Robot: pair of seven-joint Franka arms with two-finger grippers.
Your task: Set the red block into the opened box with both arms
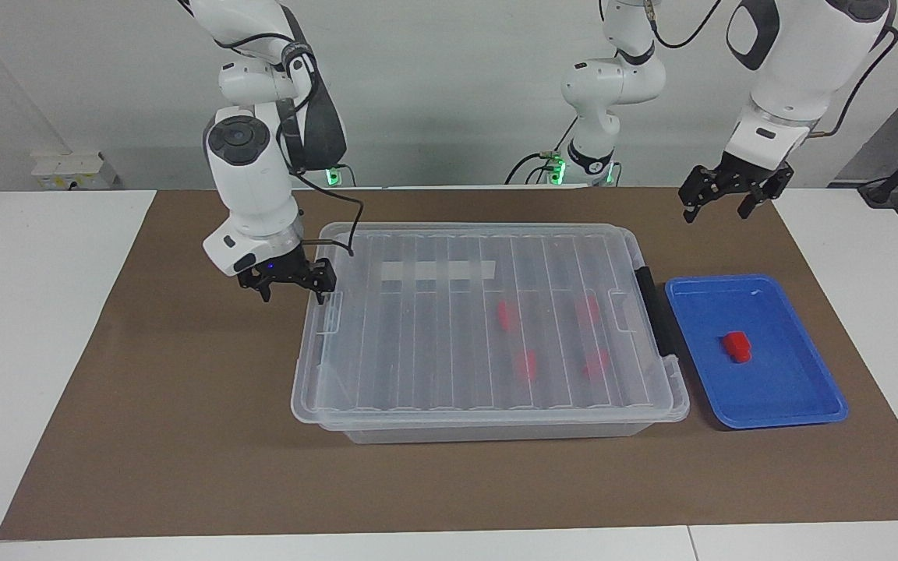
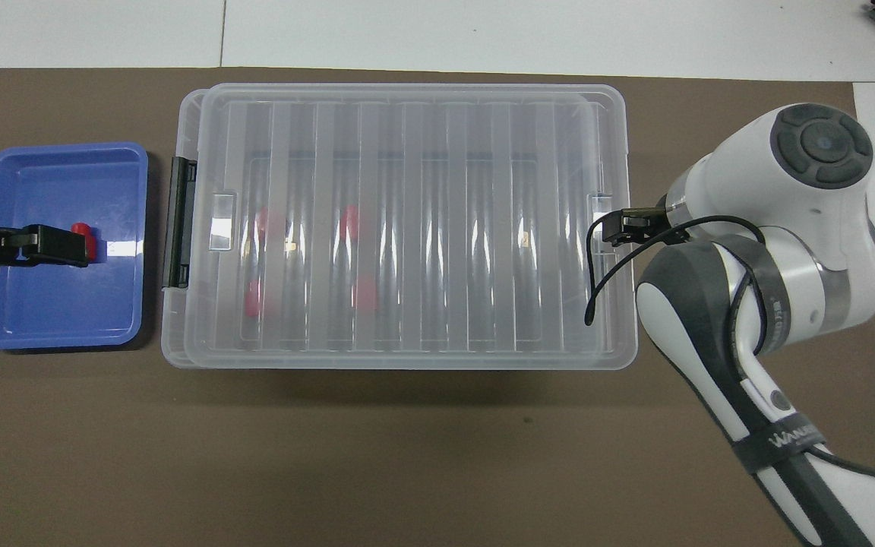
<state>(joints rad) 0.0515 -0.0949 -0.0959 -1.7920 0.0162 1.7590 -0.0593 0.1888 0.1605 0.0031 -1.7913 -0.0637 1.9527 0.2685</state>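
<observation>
At middle left of the facing frame, my right gripper (image 1: pixel 288 283) hooks the box lid (image 1: pixel 488 319) with spread jaws, sliding it open. Next: uncover further. My left gripper (image 1: pixel 724 194) waits open above; the red block (image 1: pixel 737 346) lies in the blue tray (image 1: pixel 800 389).

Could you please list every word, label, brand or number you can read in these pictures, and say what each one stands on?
"WANAN...": white letters on the black strap around the right arm, overhead view; the end of the word runs out of sight, so this reading is partial.
White tape strip on the box lid: no writing can be seen on it.
Nothing readable shows on the blue tray, the red block or the brown mat.
</observation>
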